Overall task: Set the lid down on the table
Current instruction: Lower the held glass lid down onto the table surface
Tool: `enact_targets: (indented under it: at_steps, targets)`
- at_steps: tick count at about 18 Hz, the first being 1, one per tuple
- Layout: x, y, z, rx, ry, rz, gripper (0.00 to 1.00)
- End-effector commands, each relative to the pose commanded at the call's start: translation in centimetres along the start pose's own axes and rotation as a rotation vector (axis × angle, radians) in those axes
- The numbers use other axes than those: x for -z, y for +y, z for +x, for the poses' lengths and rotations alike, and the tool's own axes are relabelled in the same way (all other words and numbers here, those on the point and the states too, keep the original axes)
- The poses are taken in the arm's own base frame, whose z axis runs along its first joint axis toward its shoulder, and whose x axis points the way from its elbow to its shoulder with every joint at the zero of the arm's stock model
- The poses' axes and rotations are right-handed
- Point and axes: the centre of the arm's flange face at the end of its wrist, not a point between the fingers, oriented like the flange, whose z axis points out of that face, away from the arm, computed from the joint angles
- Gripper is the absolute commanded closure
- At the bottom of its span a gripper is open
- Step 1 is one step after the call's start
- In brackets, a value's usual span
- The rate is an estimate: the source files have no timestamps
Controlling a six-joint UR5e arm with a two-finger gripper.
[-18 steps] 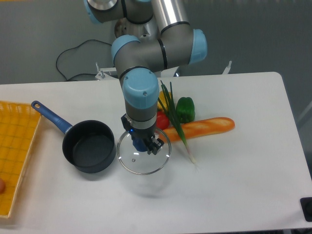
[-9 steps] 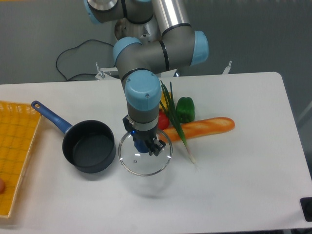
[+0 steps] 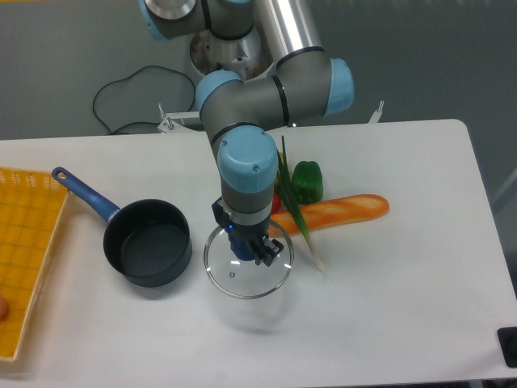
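Above the white surface [image 3: 388, 283], at the saucepan's [image 3: 148, 253] three o'clock, the gripper [image 3: 252, 251] grasps the lid [image 3: 247, 271] by its knob; lifted clear, apparently unlanded; lowering and release remain.

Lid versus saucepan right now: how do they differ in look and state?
The lid is clear glass with a thin metal rim; the saucepan is dark and opaque. The gripper holds the lid by its centre; the saucepan sits free on the table, open and empty. The saucepan has a long blue handle; the lid has none. Both are round, similar in width.
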Motion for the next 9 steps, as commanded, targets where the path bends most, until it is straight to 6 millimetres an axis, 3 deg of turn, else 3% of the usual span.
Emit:
enact_targets:
  at_steps: [9]
  targets:
    - [-1.8,-0.8,-1.8,0.002,-0.001,0.001,0.57]
